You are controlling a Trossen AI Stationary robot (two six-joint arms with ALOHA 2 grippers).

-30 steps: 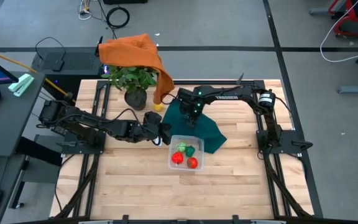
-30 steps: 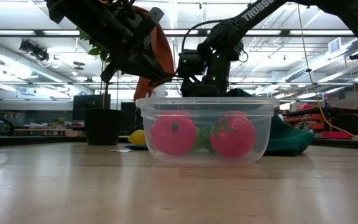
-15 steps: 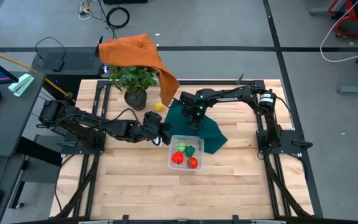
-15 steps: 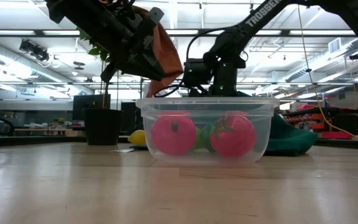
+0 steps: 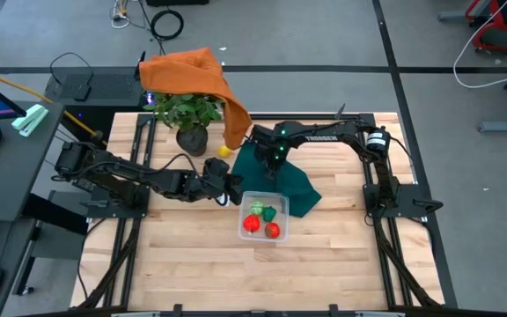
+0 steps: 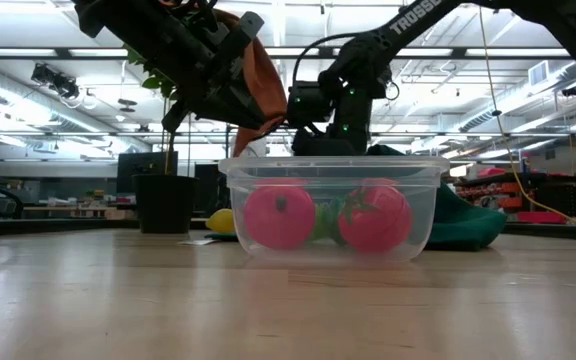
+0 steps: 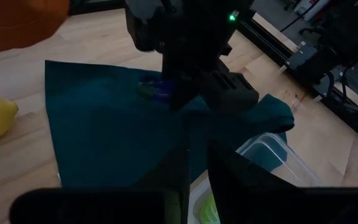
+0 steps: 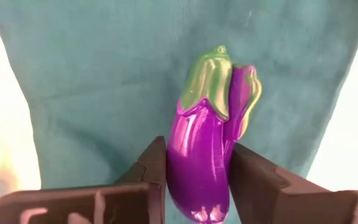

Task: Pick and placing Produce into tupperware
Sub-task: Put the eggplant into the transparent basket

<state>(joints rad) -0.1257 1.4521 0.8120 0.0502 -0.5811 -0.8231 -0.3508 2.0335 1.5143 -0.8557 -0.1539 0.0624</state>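
The table (image 5: 192, 264) is of pale wood planks, with dark rails along its left and right sides. On it lie several things. A teal cloth (image 5: 299, 187) is spread near the middle, a little to the right. Just in front of it stands the clear tub (image 5: 264, 236) — its far edge touches the cloth. At the far left stands a potted plant (image 5: 189, 119), and a lemon (image 5: 224, 151) lies between pot and cloth.

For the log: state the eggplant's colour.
Purple eggplant, green cap; right wrist view shows it best.
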